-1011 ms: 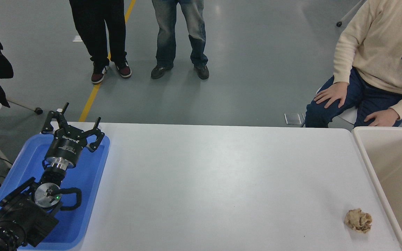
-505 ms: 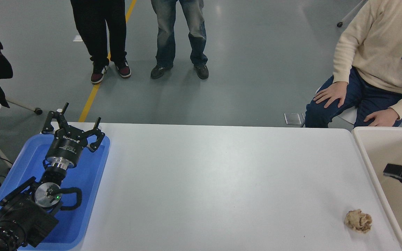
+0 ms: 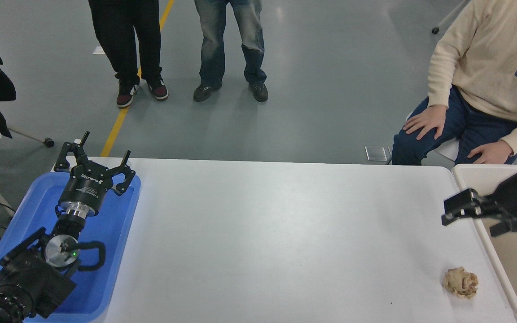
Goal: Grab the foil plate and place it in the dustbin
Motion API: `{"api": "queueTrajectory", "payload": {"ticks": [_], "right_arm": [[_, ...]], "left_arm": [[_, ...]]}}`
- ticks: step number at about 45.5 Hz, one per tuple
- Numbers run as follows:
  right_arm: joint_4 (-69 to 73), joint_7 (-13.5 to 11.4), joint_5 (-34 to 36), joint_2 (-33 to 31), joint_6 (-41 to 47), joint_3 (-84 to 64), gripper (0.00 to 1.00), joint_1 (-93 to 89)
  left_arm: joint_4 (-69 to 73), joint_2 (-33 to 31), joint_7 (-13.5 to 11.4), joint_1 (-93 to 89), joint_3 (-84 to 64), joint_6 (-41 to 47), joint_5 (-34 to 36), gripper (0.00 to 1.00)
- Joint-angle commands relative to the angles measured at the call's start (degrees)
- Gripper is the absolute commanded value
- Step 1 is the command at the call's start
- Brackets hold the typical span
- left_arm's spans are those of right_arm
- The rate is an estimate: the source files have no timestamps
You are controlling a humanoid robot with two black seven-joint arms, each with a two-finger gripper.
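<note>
The dustbin (image 3: 501,260) sits at the table's (image 3: 285,224) right edge; its visible interior shows only bare tan wall. Over its near rim hangs the right gripper (image 3: 453,211), grip state unclear. A tan paper ball (image 3: 460,282) lies just left of the dustbin. Far left, the left gripper (image 3: 92,163) is spread apart above a blue tray (image 3: 110,251).

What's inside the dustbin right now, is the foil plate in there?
Only bare tan inner wall shows inside the dustbin. No foil plate is visible. The right gripper and its arm cover part of the interior, and the bin runs off the picture's right edge, so the plate could be hidden.
</note>
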Motion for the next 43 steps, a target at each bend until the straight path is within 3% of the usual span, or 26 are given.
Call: {"api": "queueTrajectory", "payload": {"ticks": [1, 10, 43], "right_arm": [[0.4, 0.2, 3.5, 8.6, 4.9, 0.2, 1.0, 10.9], [-0.3, 0.1, 7.8, 12.3, 4.9, 3.1, 1.0, 10.8], [-0.5, 0.1, 8.5, 15.3, 4.9, -9.4, 1.0, 14.7]], "left_arm": [[0.1, 0.0, 0.0, 0.0, 0.0, 0.0, 0.0, 1.0], [0.1, 0.0, 0.0, 0.0, 0.0, 0.0, 0.0, 1.0], [0.1, 0.0, 0.0, 0.0, 0.0, 0.0, -0.1, 1.0]]}}
